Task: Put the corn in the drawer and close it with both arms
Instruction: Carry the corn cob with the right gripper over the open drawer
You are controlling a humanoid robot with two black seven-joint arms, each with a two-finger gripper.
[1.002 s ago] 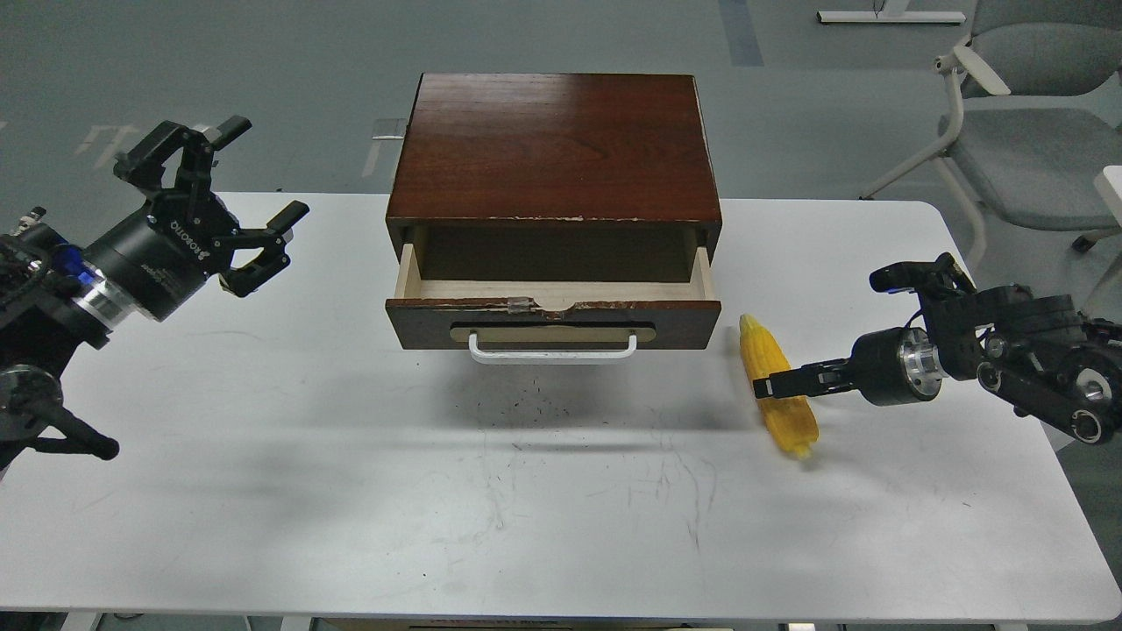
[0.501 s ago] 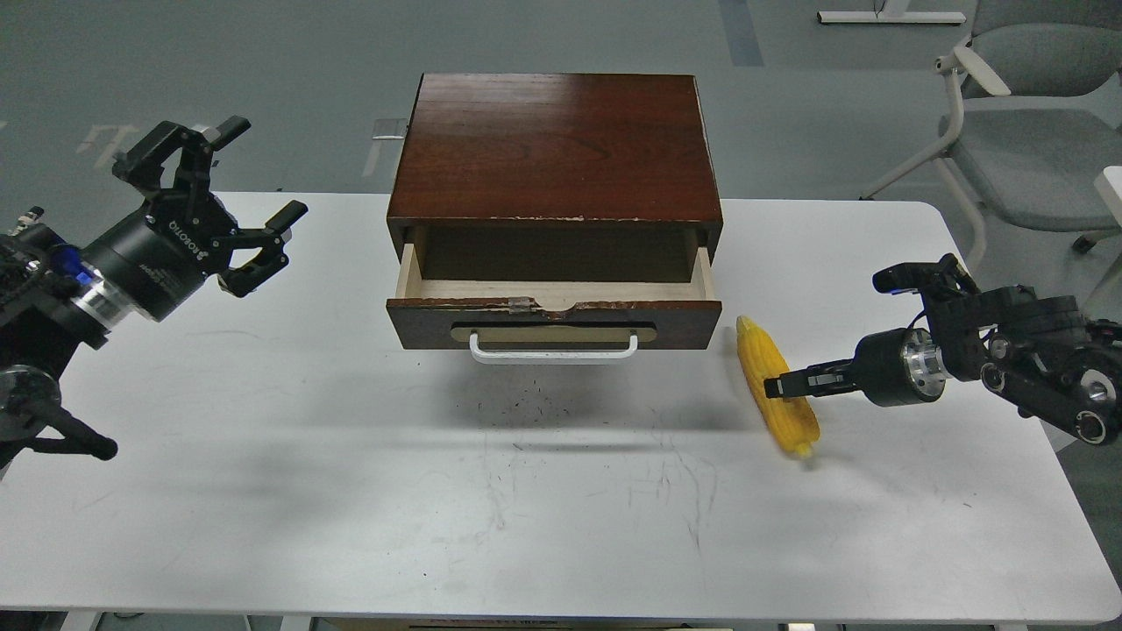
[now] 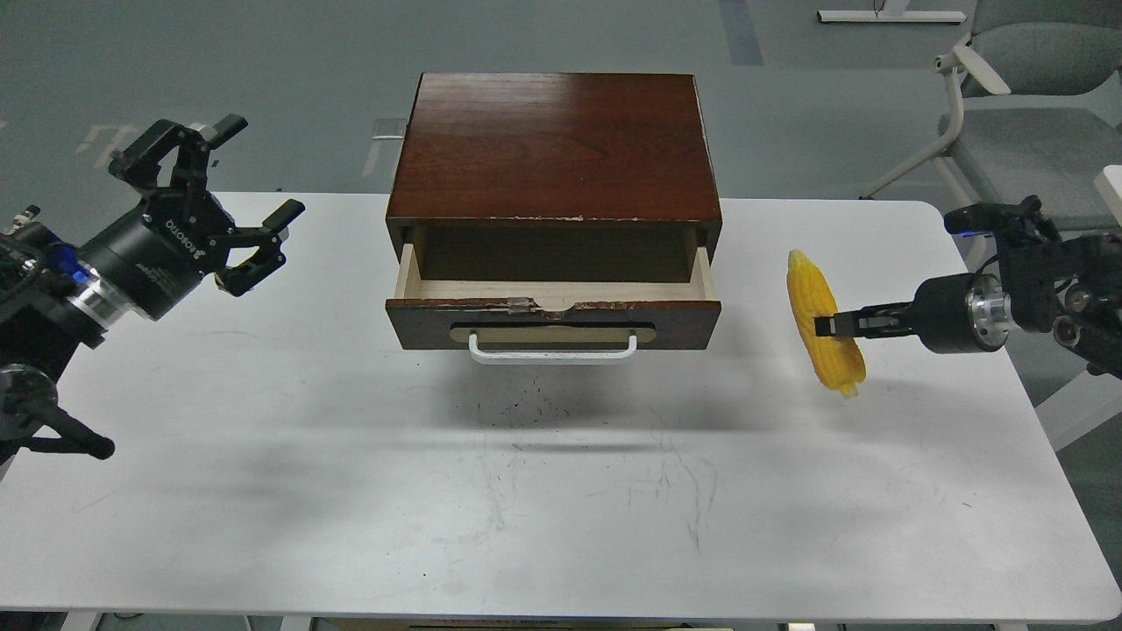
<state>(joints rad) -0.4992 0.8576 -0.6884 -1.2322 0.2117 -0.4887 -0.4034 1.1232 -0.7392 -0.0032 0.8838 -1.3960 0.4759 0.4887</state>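
The yellow corn (image 3: pixel 822 321) hangs above the table to the right of the drawer, its pale stub end pointing down. My right gripper (image 3: pixel 826 326) is shut on the corn's middle and holds it off the table. The drawer (image 3: pixel 552 311) stands pulled open from the dark wood cabinet (image 3: pixel 554 149); its pale wood inside shows nothing in it. Its chipped brown front carries a white bar handle (image 3: pixel 552 350). My left gripper (image 3: pixel 237 188) is open and empty, raised over the table's far left, well apart from the drawer.
The white table (image 3: pixel 543 508) has scuff marks in front of the drawer. A grey chair (image 3: pixel 1017 114) stands beyond the table's far right corner, close behind my right arm.
My right gripper has lifted the corn off the table and carried it up and to the right. The left arm has barely moved.
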